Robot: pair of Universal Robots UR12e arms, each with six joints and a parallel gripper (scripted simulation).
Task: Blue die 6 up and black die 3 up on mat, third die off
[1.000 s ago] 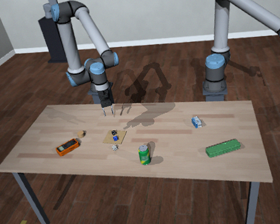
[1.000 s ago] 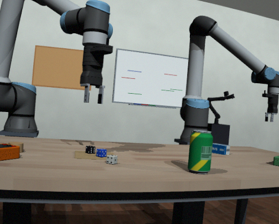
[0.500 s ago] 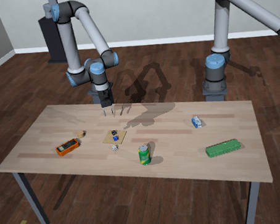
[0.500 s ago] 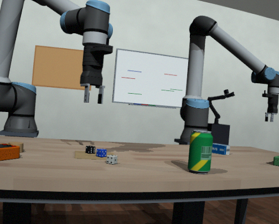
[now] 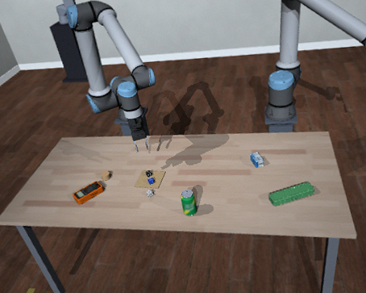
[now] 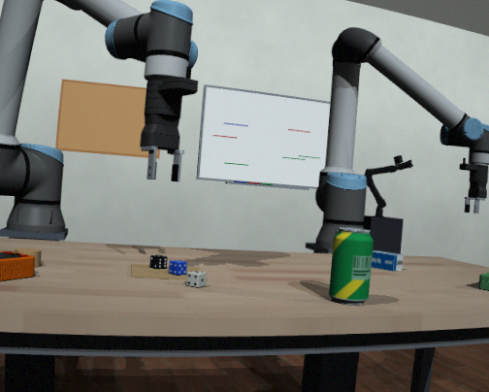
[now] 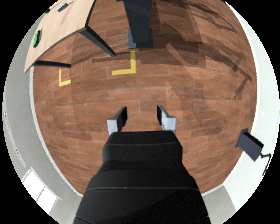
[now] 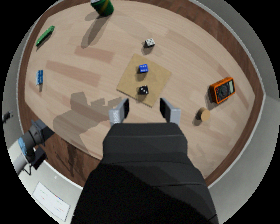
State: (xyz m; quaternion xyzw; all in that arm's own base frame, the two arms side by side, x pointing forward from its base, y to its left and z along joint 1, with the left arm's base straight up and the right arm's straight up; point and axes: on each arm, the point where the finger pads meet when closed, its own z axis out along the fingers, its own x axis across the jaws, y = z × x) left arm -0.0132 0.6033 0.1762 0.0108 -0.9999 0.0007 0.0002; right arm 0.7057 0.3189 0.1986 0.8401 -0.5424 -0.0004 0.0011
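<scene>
A blue die [image 5: 151,181] [image 6: 178,267] [image 8: 143,68] and a black die [image 5: 149,173] [image 6: 158,262] [image 8: 143,90] sit apart, flat on the tan mat [image 5: 141,182] [image 6: 141,272] [image 8: 159,80]. Their top pips are too small to read surely. The white die [image 5: 150,193] [image 6: 196,279] [image 8: 149,43] lies on the table, off the mat near the blue die's side. My right gripper [image 5: 142,150] [image 6: 164,179] [image 8: 144,104] is open and empty, high above the table behind the mat. My left gripper [image 6: 472,212] [image 7: 142,112] is open and empty, far from the dice, above the floor.
A green can [image 5: 189,203] [image 6: 350,267] [image 8: 103,7] stands beyond the white die. An orange multimeter [image 5: 88,192] [image 8: 222,90] and a wooden cylinder [image 5: 106,176] [image 8: 203,115] lie to one side. A blue-white box [image 5: 257,159] and a green brick [image 5: 291,194] lie at the other side.
</scene>
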